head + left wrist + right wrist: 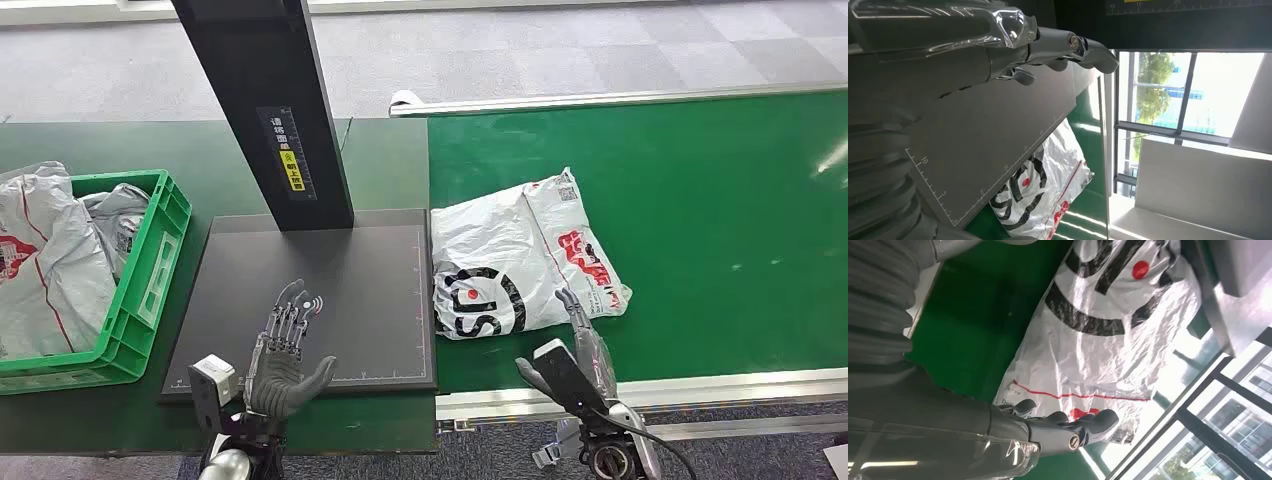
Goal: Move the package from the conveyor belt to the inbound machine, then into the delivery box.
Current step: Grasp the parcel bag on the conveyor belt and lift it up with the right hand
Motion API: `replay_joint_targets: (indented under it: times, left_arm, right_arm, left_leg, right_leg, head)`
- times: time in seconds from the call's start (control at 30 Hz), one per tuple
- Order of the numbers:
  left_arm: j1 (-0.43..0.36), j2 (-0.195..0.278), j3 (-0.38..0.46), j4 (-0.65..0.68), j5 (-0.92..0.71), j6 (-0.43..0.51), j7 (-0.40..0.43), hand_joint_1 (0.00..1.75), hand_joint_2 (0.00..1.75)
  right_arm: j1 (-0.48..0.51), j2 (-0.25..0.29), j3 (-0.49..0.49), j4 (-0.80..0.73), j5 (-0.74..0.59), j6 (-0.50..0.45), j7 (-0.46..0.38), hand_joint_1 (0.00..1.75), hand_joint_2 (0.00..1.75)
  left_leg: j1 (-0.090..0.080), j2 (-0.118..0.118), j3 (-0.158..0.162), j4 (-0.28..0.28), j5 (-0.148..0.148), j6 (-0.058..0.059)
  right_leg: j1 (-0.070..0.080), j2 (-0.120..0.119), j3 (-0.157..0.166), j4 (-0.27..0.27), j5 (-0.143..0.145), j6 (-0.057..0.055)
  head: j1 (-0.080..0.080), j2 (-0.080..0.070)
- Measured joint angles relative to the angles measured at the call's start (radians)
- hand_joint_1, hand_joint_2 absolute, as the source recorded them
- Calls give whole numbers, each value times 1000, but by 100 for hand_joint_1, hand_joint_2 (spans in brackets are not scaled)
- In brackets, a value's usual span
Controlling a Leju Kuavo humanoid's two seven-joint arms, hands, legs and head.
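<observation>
Head view: package [510, 265] lengthwise across belt [700, 200]

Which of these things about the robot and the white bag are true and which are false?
1. The white package lies on the green conveyor belt. True.
2. The left hand holds the package. False: it hovers over the dark scanner plate, holding nothing.
3. The green crate has bags in it. True.
4. The right hand is over the crate. False: it is at the package's near edge.
</observation>
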Motion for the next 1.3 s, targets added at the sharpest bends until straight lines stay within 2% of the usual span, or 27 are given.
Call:
replay_joint_targets:
  times: [0.23, 0.6, 0.93, 1.3]
  left_arm:
    - [-4, 2, -16, 7, 1, -6, -1, 0, 175]
    - [-33, 16, -46, 42, 10, -15, -13, 0, 175]
    - [-68, 25, -77, 78, 21, -17, -17, 0, 175]
    - [-88, 27, -96, 91, 26, -14, -16, 0, 175]
  right_arm:
    - [-59, -43, -33, 90, 43, 1, -19, 0, 175]
    - [-251, -101, -51, 346, 132, 24, -32, 0, 175]
    - [-444, -107, -15, 618, 184, 27, -19, 0, 175]
    - [-553, -79, 33, 790, 221, 65, 27, 0, 175]
  left_leg:
    - [0, 0, 0, 0, 0, 0]
    - [0, 0, 0, 0, 0, 0]
    - [0, 0, 0, 0, 0, 0]
    - [0, -1, 0, 0, 1, 1]
  right_leg:
    - [0, 0, 0, 0, 0, 0]
    - [0, 0, 0, 0, 0, 0]
    - [0, 0, 0, 0, 0, 0]
    - [0, 0, 0, 0, 0, 0]
  head:
    - [0, 0]
    - [0, 0]
    - [0, 0]
    - [0, 0]
